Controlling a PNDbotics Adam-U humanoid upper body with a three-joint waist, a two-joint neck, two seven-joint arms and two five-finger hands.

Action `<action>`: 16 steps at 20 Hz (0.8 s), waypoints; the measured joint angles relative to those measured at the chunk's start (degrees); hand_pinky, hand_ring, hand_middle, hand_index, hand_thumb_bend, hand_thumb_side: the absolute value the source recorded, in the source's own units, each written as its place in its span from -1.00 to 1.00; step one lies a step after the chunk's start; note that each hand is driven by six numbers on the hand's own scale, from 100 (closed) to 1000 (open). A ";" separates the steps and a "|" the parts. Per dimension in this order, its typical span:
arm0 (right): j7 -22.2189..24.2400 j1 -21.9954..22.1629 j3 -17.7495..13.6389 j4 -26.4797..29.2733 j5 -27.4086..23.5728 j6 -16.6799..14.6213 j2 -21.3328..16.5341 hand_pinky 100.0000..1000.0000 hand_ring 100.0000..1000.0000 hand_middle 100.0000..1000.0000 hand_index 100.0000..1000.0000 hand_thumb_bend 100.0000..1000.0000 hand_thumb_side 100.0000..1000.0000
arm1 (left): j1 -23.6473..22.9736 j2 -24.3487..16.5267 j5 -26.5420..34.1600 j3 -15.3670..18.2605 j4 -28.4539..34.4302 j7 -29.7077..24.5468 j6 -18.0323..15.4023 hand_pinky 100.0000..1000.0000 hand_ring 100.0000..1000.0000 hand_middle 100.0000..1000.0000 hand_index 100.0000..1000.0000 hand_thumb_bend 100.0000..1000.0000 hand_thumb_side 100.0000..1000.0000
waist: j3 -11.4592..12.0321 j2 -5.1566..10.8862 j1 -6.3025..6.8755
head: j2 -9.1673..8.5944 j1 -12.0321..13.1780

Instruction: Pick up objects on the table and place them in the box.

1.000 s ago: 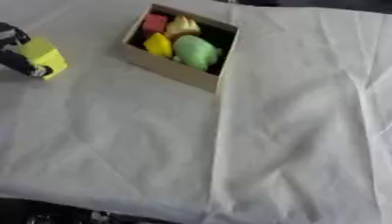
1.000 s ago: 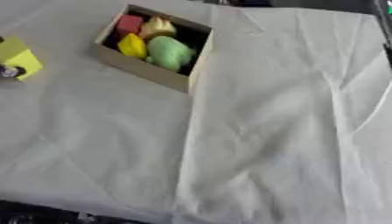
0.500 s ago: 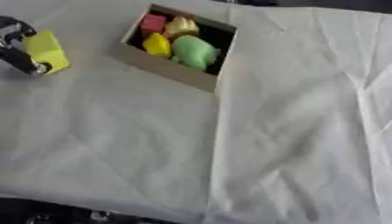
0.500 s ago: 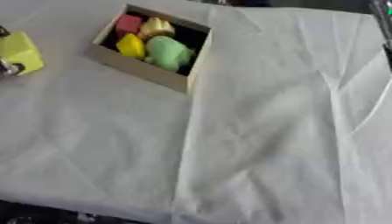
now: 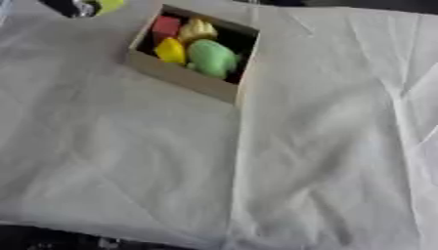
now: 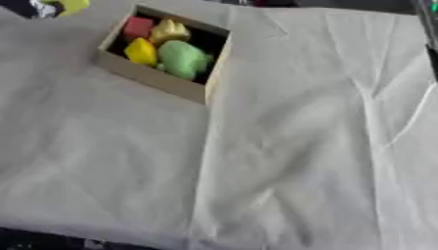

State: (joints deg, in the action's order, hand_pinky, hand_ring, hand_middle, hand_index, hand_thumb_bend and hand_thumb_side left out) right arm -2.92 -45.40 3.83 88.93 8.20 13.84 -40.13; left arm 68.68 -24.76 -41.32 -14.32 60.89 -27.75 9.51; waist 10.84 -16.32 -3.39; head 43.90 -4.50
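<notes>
Left eye view: left hand [image 5: 75, 6] at upper left edge, carrying a yellow-green object [image 5: 109, 4]; whether the fingers curl round it cannot be told. Box [image 5: 184, 80] just right, holding red, yellow and green pieces.
Right eye view: same hand and object top left.
Advice: bring it over the box's open corner before releasing.

I see my left hand [image 5: 73, 7] and its yellow object [image 5: 109, 4] cut off at the top edge, blurred.
</notes>
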 measured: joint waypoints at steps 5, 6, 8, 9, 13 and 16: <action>0.37 -2.01 0.14 0.35 -0.12 -0.19 1.56 0.55 0.51 0.18 0.58 -1.00 0.37 | 2.42 6.60 0.80 0.63 -4.08 3.29 -4.22 0.62 0.71 0.50 0.39 -0.85 -0.67 | -2.47 -1.13 0.20 | 0.00 1.43; 0.39 -2.30 0.20 0.37 -0.17 -0.20 1.83 0.55 0.51 0.18 0.58 -1.00 0.37 | 2.64 7.70 0.13 0.77 -5.34 3.88 -5.04 0.63 0.71 0.51 0.40 -0.83 -0.66 | -2.90 -1.49 0.35 | 0.00 1.86; 0.39 -2.85 0.28 0.39 -0.25 -0.21 2.30 0.55 0.51 0.18 0.58 -1.00 0.38 | 2.91 9.63 -2.00 1.05 -7.87 4.90 -6.45 0.63 0.72 0.53 0.44 -0.76 -0.63 | -3.58 -1.84 0.46 | 0.00 2.60; 0.40 -3.09 0.30 0.41 -0.27 -0.21 2.52 0.55 0.51 0.18 0.58 -1.00 0.38 | 2.99 10.36 -3.38 1.20 -9.07 5.37 -6.99 0.64 0.73 0.54 0.48 -0.73 -0.63 | -3.87 -1.88 0.46 | 0.00 2.91; 0.43 -3.30 0.42 0.51 -0.29 -0.20 2.79 0.55 0.51 0.18 0.58 -1.00 0.37 | 2.99 12.51 -8.88 2.26 -12.88 7.22 -8.11 0.66 0.76 0.60 0.76 -0.52 -0.39 | -4.15 -2.19 0.46 | 0.00 3.58; 0.43 -3.31 0.42 0.51 -0.29 -0.20 3.02 0.55 0.51 0.18 0.58 -1.00 0.39 | 2.99 13.22 -11.00 2.72 -13.72 7.90 -9.22 0.68 0.79 0.62 0.97 -0.04 -0.08 | -4.15 -2.21 0.46 | 0.00 3.60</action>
State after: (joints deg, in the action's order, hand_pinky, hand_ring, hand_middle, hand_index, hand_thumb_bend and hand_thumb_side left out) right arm -2.49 -48.71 4.26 89.44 7.91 13.64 -37.11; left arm 71.67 -11.53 -52.31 -11.60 47.18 -19.85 0.29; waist 6.69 -18.53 -2.93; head 43.90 -0.90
